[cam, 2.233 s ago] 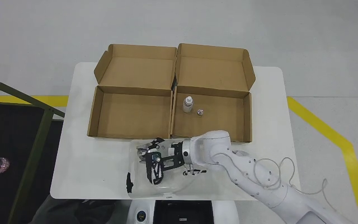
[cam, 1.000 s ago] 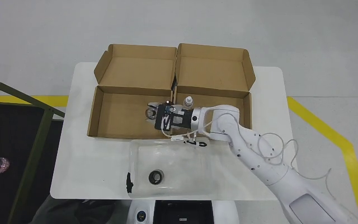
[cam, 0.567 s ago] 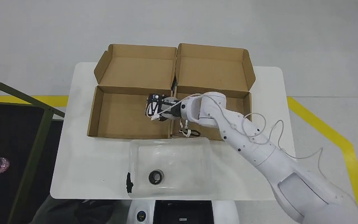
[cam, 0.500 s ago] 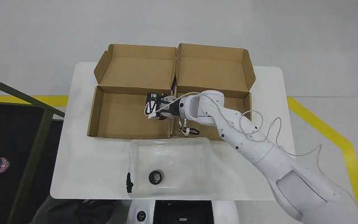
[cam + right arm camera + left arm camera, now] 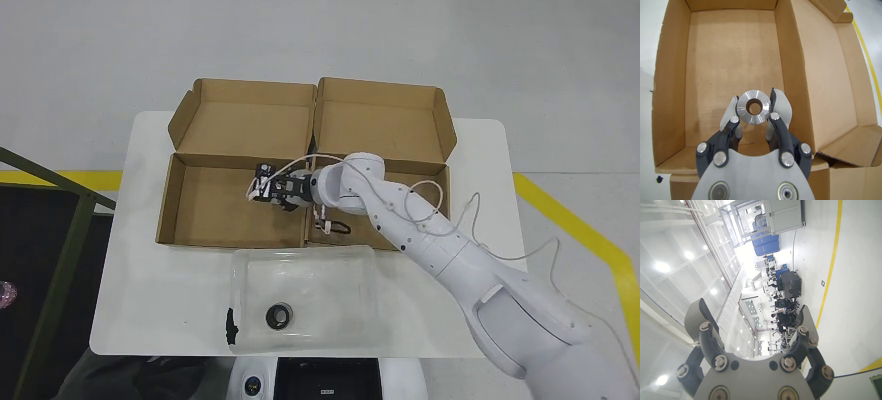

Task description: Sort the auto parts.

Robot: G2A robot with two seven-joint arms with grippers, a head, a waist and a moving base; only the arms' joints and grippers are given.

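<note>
From where I stand, two open cardboard boxes sit side by side along the 12 o'clock half of the white worktop [image 5: 135,290], lids folded back, with a clear plastic tray [image 5: 330,310] just beside them toward 6 o'clock. The right arm [image 5: 440,255] reaches in from about 4 o'clock, crosses the right box [image 5: 380,128] and passes over the wall the two boxes share, so its tip is inside the left box [image 5: 215,210]. The right jaws are clenched on a shiny metal ring [image 5: 754,109], one finger pressed to each side of its rim, the flat face and centre hole turned up to the wrist camera. From above the ring [image 5: 262,187] sits toward the 2 o'clock part of the left box, close to the shared wall; whether it touches the brown box floor [image 5: 730,56] or hangs over it I cannot tell. A second ring-shaped part [image 5: 279,317] lies in the tray, a little toward 7 o'clock of its middle, and a small dark piece [image 5: 230,328] sits at the tray's 8 o'clock corner, too small to make out. The left jaws are spread wide with nothing between them, aimed out at the bright hall and its yellow floor line [image 5: 831,262]
</note>
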